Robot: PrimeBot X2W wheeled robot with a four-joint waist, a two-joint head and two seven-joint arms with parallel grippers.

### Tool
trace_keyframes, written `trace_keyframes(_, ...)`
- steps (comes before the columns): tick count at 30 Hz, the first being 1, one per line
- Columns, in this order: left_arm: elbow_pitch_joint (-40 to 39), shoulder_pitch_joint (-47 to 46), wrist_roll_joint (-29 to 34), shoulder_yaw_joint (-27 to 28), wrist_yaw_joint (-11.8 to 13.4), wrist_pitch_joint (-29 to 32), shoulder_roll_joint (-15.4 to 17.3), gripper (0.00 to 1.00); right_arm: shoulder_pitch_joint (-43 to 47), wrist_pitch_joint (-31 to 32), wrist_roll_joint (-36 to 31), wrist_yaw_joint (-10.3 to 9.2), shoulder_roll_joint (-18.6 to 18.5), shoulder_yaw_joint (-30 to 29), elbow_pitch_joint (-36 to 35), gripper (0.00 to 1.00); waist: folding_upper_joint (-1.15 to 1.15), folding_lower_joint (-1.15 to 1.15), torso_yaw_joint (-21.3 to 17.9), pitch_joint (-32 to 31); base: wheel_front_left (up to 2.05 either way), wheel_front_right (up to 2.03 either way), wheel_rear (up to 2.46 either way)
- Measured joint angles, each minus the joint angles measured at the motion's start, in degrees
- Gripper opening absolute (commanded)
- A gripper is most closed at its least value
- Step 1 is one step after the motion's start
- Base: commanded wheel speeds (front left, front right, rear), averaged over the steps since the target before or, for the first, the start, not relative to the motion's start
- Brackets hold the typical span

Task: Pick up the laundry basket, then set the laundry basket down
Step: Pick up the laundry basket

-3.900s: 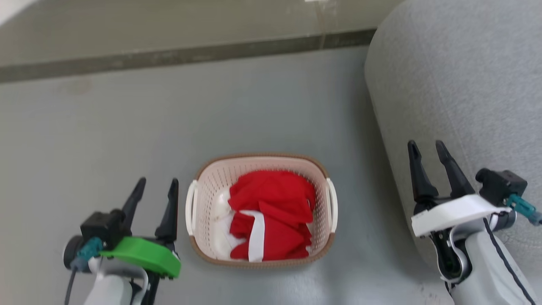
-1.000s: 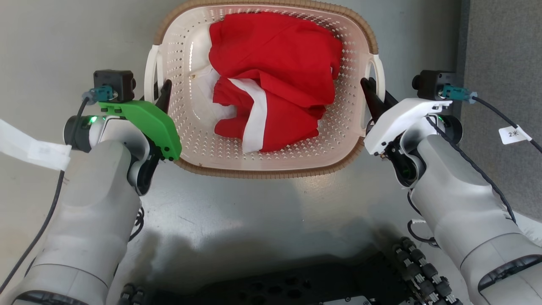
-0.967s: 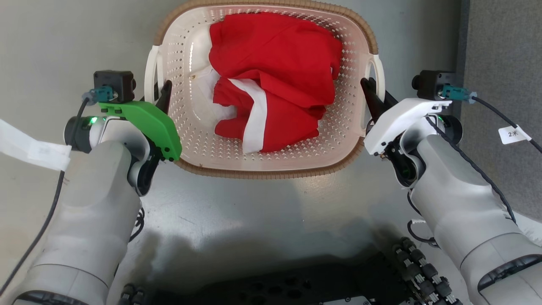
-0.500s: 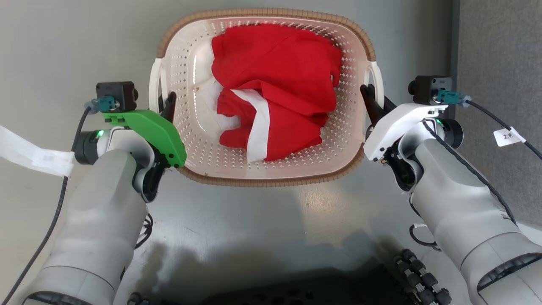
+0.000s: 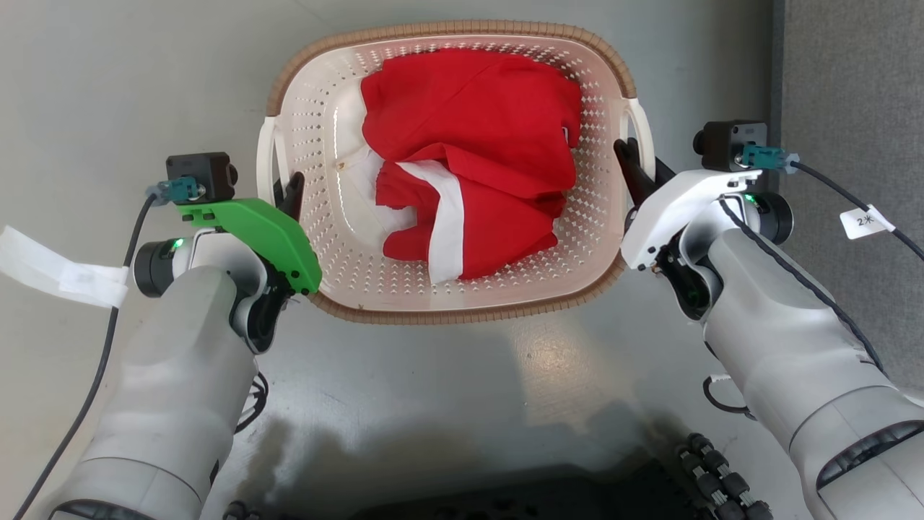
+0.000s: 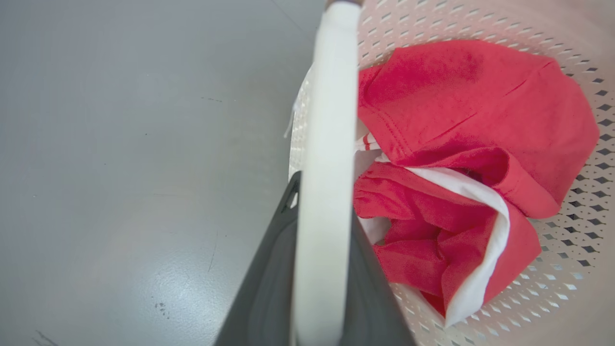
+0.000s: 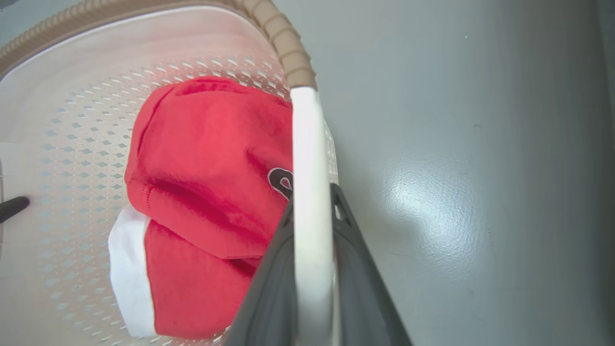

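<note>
At the left of the head view, the left gripper [image 5: 286, 193] stands at the left loop handle [image 6: 326, 144] of the laundry basket [image 5: 455, 29]; the left wrist view shows its two dark fingers set close against either side of the white handle bar, so the jaws are narrow and clamped on that handle. The basket sits centred between the two arms over the grey floor [image 5: 108, 87], rim level and long axis across the robot; whether its base has cleared the floor cannot be told. A crumpled red and white garment [image 5: 491, 123] lies loose inside, heaped toward the right half. At the right side, the right gripper [image 5: 629, 165] meets the right loop handle [image 7: 310, 168] in the same way; the right wrist view shows the fingers flanking the bar tightly, jaws narrow and holding it. A grey textured surface [image 5: 852, 72] borders the floor at the far right, near the right forearm. Judged step: grasp complete on both handles, pick-up in hand, set-down not yet due. The next move calls for both arms to rise together at equal rate, spacing between the grippers held constant so neither handle is pried or slips; the rim should be held level so the garment does not shift, and the right arm kept off the grey surface.
</note>
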Motion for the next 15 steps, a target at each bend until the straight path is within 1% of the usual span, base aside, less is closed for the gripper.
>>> trace_keyframes(7, 0.54, 0.81, -1.59, -1.23, 0.0, -0.11, -0.03, 0.0, 0.02, -0.26, 1.36, 0.0, 0.03, 1.15, 0.87, 0.0, 0.0, 0.0, 0.04, -1.4, 0.0, 0.0, 0.0)
trace_keyframes(15, 1.97, 2.37, -3.13, -2.65, 0.0, -0.07, -0.14, 0.0, 0.87, -0.4, 2.52, 0.0, 0.14, 2.87, 1.77, 0.0, 0.0, 0.0, -0.12, -4.96, 0.0, 0.0, 0.0)
